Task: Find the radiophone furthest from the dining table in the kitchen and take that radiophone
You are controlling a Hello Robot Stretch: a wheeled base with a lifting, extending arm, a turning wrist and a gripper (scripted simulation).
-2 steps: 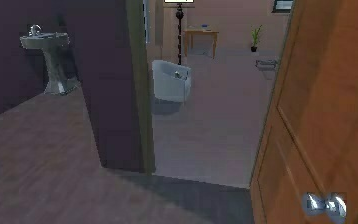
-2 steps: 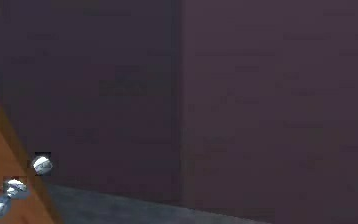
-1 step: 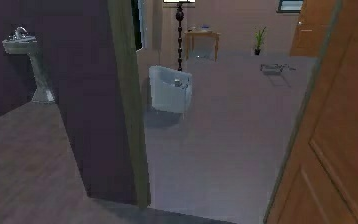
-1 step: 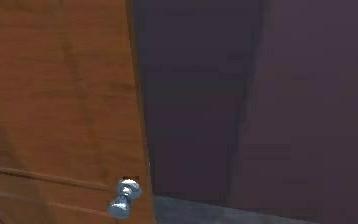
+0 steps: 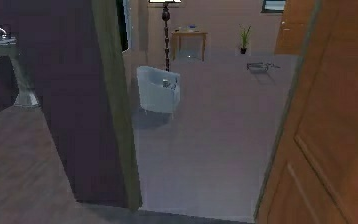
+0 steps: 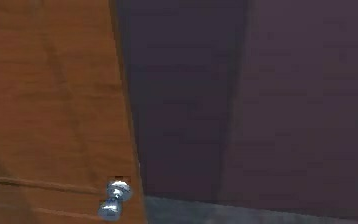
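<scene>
At the forward view's left edge one white pedestal basin (image 5: 11,62) stands against one dark purple wall (image 5: 62,100), which cuts off that side. Past it a doorway opens on a grey floor (image 5: 207,140): one white armchair (image 5: 157,88), one lamp pole (image 5: 167,35), one small wooden table (image 5: 188,42), one potted plant (image 5: 244,40). One wooden door (image 5: 322,150) stands swung aside, likely leaving the way through; the arm side view shows two metal knobs (image 6: 114,198) on it. Where the radiophone lies, and the claw's state, I cannot tell.
</scene>
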